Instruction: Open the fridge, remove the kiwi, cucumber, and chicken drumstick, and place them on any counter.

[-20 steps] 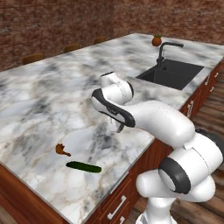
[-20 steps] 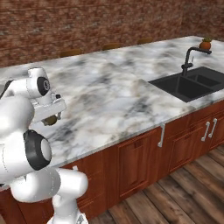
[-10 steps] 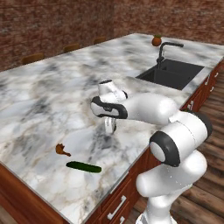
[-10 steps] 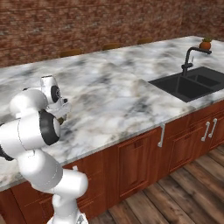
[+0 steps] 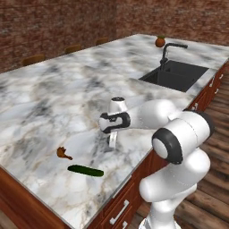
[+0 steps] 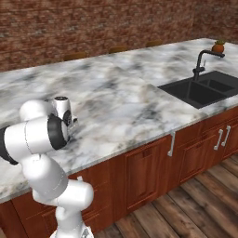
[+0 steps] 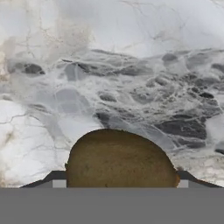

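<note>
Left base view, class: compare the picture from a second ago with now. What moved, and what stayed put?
The arm folded down, lowering the hand toward the counter, the kiwi between its fingers. The cucumber and chicken drumstick stayed where they lay.

No readable text, label, brand, number or sign on any surface here.

Glossy veined marble counter [image 5: 67, 94]; matt, rough-skinned kiwi [image 7: 120, 159].

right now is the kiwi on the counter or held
Held. The kiwi sits between the jaws in the hand view, with the counter beyond it.
</note>
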